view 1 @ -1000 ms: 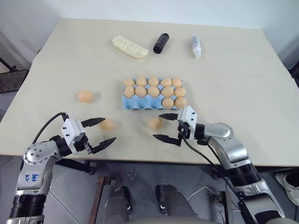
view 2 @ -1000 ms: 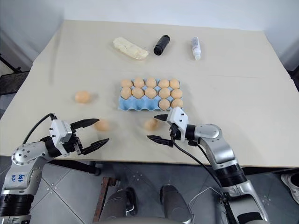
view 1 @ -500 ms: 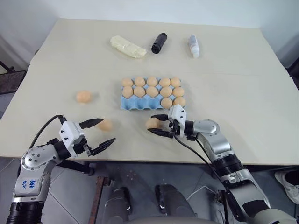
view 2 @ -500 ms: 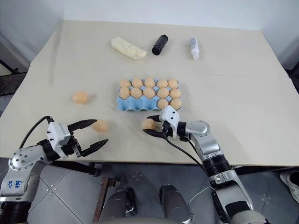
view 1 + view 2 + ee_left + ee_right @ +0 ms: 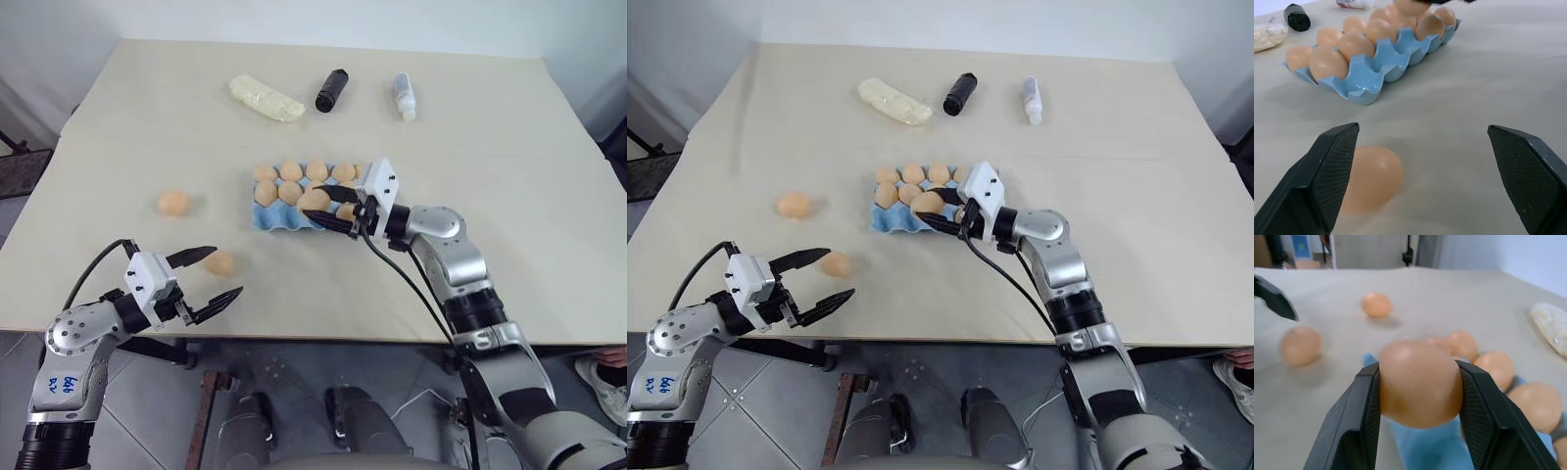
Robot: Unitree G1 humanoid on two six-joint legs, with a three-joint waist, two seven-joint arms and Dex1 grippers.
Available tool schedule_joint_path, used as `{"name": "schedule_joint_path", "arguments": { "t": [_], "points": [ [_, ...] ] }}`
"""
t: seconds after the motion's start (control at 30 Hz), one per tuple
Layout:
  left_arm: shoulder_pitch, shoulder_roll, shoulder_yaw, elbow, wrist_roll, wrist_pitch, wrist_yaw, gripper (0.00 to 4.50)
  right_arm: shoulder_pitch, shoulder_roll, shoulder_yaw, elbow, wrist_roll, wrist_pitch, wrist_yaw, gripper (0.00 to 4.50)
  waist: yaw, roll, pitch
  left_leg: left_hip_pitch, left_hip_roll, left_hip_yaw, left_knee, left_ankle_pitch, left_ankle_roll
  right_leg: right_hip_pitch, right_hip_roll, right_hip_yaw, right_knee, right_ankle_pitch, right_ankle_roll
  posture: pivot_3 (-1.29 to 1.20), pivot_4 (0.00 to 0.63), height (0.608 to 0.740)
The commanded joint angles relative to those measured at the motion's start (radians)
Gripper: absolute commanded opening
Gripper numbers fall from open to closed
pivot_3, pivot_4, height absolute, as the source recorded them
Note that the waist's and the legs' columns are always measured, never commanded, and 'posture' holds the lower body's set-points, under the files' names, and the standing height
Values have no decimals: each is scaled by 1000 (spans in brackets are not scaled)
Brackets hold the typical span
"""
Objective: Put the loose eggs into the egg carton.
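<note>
My right gripper is shut on a pale orange egg, held just above the front row of the light-blue egg carton. Several eggs sit in the carton's cups. Two loose eggs lie on the table: one left of the carton, another nearer the front edge. My left gripper hangs open by the front edge, a little short of that nearer egg, which lies just beside one finger.
At the back of the table lie a pale yellow lumpy oblong, a black cylinder and a small white bottle. The table's front edge runs just below the left gripper.
My right gripper closed on the egg lying in front of the carton, then lifted it forward over the carton's front row. The left gripper stayed open in place.
</note>
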Motion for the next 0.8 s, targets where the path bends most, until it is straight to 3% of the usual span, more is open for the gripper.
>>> {"name": "schedule_joint_path", "arguments": {
  "t": [0.03, 0.2, 0.53, 0.8],
  "points": [
    [3, -6, 10, -45, -12, 1, 10, 4500, -35, 12, -19, 90, -27, -79, -17, 2858, 0, 0, 0, 0, 0, 0, 0, 0, 0, 0, 0, 0, 0, 0, 0, 0, 150, 740],
    [23, -4, 26, -60, -17, 10, 18, 4500, -15, 7, -23, 68, -19, -89, 7, 4489, -3, 0, 0, 0, 0, 1, 0, 0, 0, 0, 0, 1, 0, 0, 0, 0, 150, 740],
    [154, 13, 206, -43, -79, 81, 64, 4500, 330, -222, -108, -414, 204, 30, 221, 4489, 3, 0, 0, -1, 0, -1, 0, -2, 1, 1, 0, 0, -2, -1, 1, 0, 150, 740],
    [212, 2, 252, -10, -59, 79, 77, 4500, 481, -289, -158, -491, 223, 23, 226, 4489, 3, 0, 0, 1, 0, -1, 0, -7, 1, 2, -1, 0, -1, 0, -1, 0, 150, 740]
  ]
}}
